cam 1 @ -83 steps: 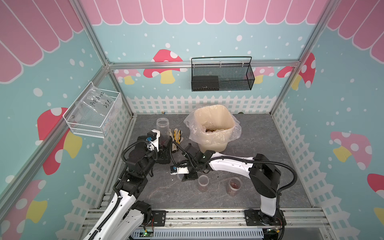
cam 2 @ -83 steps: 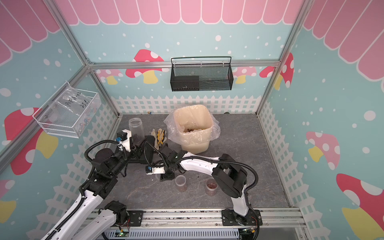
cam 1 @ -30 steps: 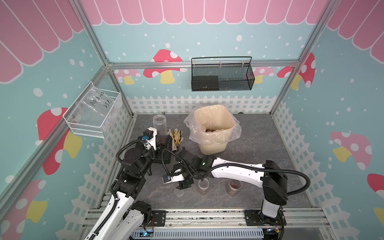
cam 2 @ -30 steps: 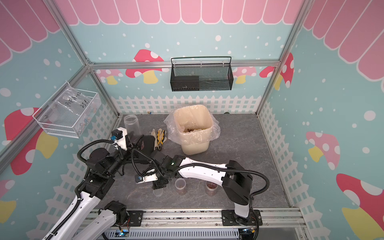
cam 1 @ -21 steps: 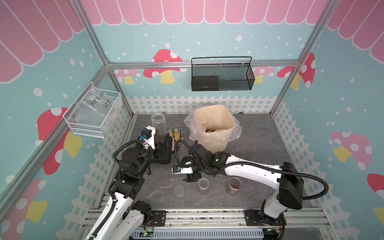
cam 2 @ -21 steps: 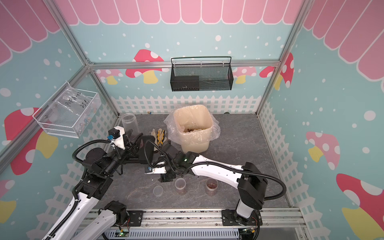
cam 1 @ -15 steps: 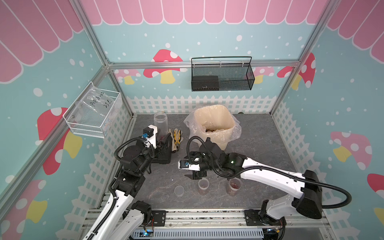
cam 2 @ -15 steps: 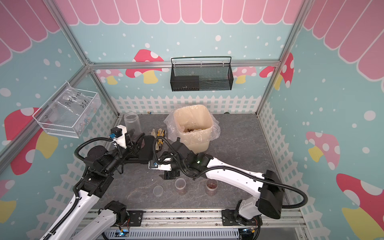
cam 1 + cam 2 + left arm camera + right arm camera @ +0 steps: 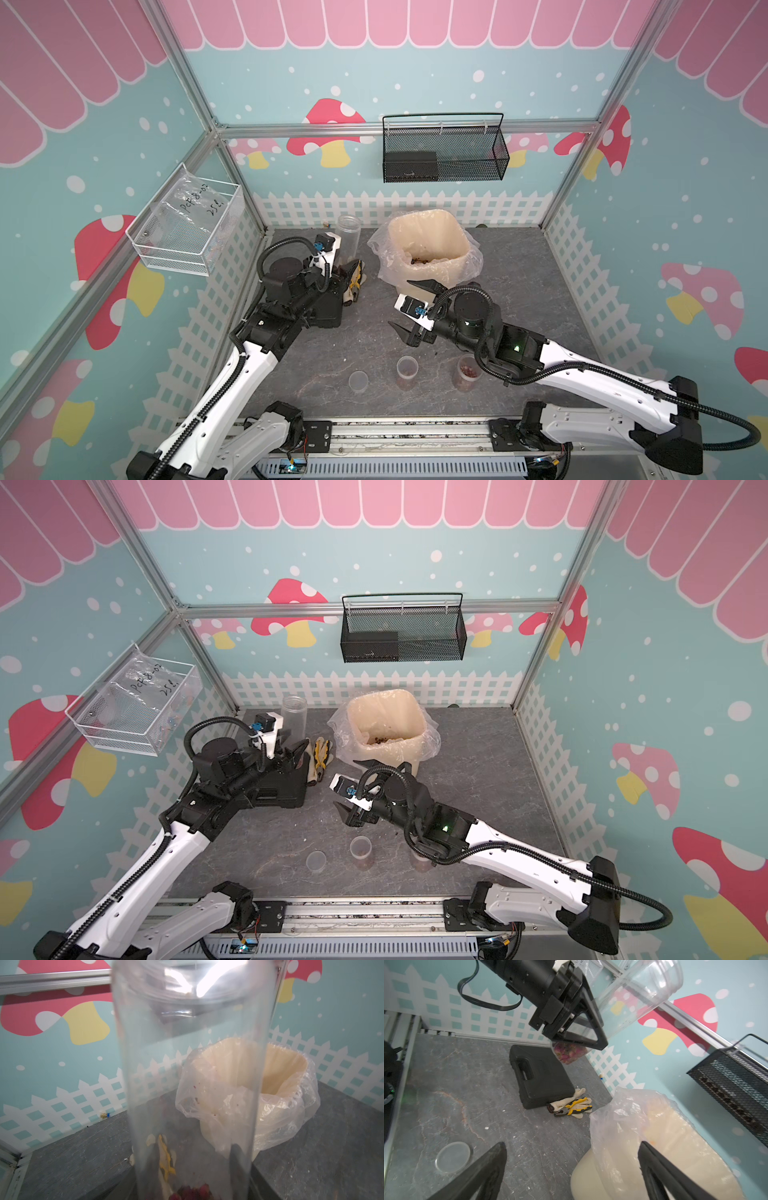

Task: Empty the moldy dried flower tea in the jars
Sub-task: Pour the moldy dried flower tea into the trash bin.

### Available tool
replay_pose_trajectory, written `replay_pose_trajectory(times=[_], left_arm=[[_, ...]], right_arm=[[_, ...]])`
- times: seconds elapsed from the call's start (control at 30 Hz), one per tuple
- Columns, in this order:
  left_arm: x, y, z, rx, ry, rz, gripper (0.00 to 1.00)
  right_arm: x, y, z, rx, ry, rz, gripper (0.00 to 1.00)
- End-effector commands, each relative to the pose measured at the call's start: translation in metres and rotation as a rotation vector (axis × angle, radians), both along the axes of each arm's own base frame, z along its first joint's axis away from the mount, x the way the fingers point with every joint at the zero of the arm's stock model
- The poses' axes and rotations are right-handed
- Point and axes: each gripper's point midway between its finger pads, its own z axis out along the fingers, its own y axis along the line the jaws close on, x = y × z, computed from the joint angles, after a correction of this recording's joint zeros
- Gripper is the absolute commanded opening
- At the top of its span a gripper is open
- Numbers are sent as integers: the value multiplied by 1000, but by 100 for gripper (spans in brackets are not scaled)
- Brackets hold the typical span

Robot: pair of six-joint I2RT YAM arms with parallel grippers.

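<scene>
- Between the fingers of the left gripper: the tall jar, clamped low on its body, mouth upward and no lid on it.
- Tea sits heaped at the jar's bottom end, right by those fingertips. Pink-brown buds, none spilling.
- Right gripper is spread wide and carries nothing. A loose lid lies flat on the table off one fingertip, and the bin is just off the other.
- Two short jars stand near the table's front edge, tea inside, waiting their turn.
- Job in hand, as I read it: get that tall jar over the bin and tip it out.
- Carry the mouth fully across the rim before rolling the wrist, because the bag slumps outward and would catch strays.
- Roll well past level; in a narrow tube, buds may cling at the bottom.
- Grip looks firm, though the far finger hides behind the plastic, so I can't vouch for both.
- Right fingers would do best drawn clear of the bin's opening.
</scene>
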Motion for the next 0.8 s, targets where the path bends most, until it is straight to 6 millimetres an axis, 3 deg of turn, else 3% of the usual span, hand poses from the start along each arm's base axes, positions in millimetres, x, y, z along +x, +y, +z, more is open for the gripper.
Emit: replay_pose_trajectory(times=[0.0, 0.23, 0.43, 0.6, 0.77], left_arm=[[0, -11, -10, 191, 30, -43, 17], [8, -37, -14, 454, 35, -115, 16], [20, -41, -11, 609, 39, -116, 15], [32, -40, -8, 766, 37, -112, 15], [47, -38, -3, 906, 46, -108, 15]], right_arm=[[17, -24, 28, 127, -20, -142, 99], [36, -68, 50, 232, -29, -288, 100], [58, -108, 63, 316, -17, -411, 100], [66, -125, 67, 346, -13, -465, 100], [78, -134, 59, 338, 38, -509, 100]])
